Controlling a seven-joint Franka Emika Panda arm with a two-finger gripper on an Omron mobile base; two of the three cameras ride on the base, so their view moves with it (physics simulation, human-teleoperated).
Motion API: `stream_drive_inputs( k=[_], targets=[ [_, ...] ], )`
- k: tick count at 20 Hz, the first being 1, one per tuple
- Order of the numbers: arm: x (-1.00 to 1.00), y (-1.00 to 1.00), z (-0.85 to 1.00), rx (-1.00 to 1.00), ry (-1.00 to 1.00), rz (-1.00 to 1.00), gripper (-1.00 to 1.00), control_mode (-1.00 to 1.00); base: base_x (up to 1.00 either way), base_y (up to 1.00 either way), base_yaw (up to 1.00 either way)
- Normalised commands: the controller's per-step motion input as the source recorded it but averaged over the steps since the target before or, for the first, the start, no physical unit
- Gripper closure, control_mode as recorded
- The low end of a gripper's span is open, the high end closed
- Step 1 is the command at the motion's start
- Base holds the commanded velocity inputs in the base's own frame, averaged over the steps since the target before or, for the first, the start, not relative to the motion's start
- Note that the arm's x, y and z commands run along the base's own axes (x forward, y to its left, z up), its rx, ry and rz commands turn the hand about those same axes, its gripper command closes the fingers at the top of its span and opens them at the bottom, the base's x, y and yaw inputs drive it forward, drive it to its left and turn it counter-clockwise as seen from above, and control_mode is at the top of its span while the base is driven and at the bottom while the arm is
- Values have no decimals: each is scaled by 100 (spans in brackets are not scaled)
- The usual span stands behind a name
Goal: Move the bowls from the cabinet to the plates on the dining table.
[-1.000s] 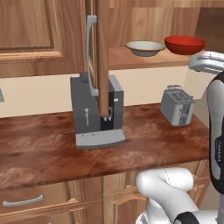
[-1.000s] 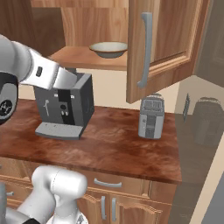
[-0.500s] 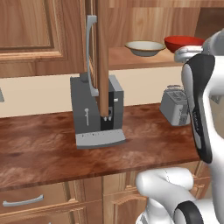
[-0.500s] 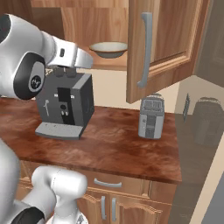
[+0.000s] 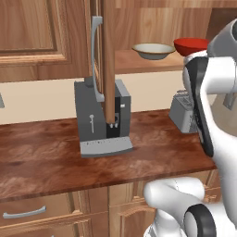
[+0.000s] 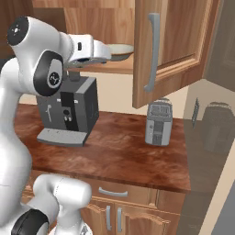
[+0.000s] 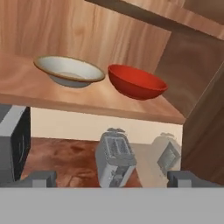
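Two bowls stand side by side on the shelf of the open cabinet point(image 5: 139, 62): a cream bowl point(image 7: 68, 71) with a golden-brown rim, and a glossy red bowl point(image 7: 135, 82) to its right. From the left base both show too, the cream bowl point(image 5: 152, 50) and the red bowl point(image 5: 190, 45). My gripper point(image 7: 111, 178) is open and empty, held in front of the shelf and slightly below the bowls, apart from both. In the right base view the gripper point(image 6: 106, 49) sits just left of the cream bowl point(image 6: 120, 49), partly hiding it. The plates and the dining table are out of view.
The open cabinet door point(image 6: 170, 50) with a grey bar handle hangs right of the hand; the other door's edge point(image 5: 109, 60) stands left of the bowls. On the reddish wood counter point(image 5: 41, 157) below stand a grey coffee machine point(image 5: 102, 120) and a toaster point(image 7: 114, 157).
The arm has swung up and forward, bringing the hand from low on the left to shelf height beside the cream bowl. The jaws stay open; the bowls have not moved.
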Motion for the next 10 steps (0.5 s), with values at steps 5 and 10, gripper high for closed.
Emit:
stream_drive_inputs(
  k=[5,10],
  targets=[
    [11,-20,0,-22,13,-2,-100,-100,0,0,0],
    [16,0,2,-22,5,-5,-100,-100,0,0,0]
  ],
)
